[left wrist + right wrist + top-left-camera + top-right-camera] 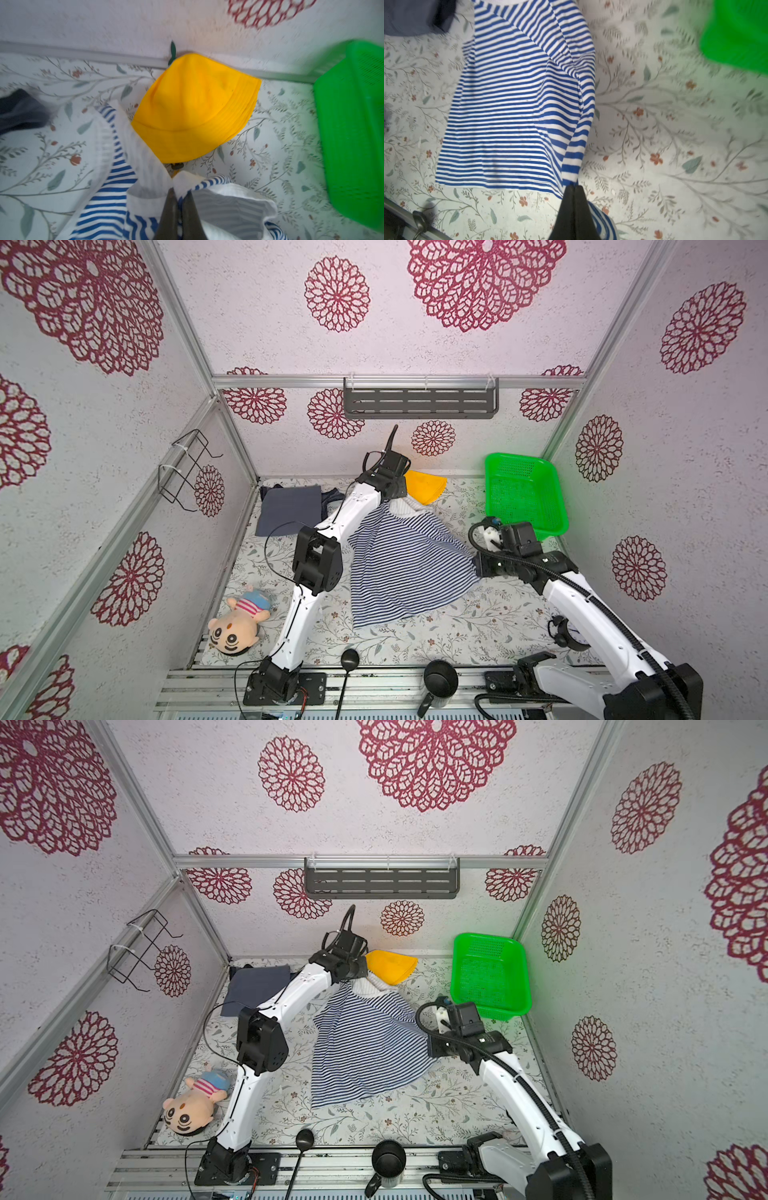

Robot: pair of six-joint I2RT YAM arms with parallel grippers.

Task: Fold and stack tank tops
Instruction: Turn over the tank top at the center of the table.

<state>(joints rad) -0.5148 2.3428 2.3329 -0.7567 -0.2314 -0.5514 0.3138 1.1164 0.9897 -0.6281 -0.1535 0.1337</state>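
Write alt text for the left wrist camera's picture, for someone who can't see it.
The left gripper is shut on the white trim of a blue-and-white striped tank top over a floral tablecloth. Just beyond lies a yellow cloth hat by the wall, with a green basket to one side.

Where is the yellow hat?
In both top views, the yellow hat lies by the back wall between the grey top and green basket, behind the striped top.

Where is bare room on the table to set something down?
Widest free patch: the floral cover between the striped tank top's hem, the plush doll and the front rail. A smaller one lies between doll and grey-blue tank top. The back is crowded: yellow hat, green basket.
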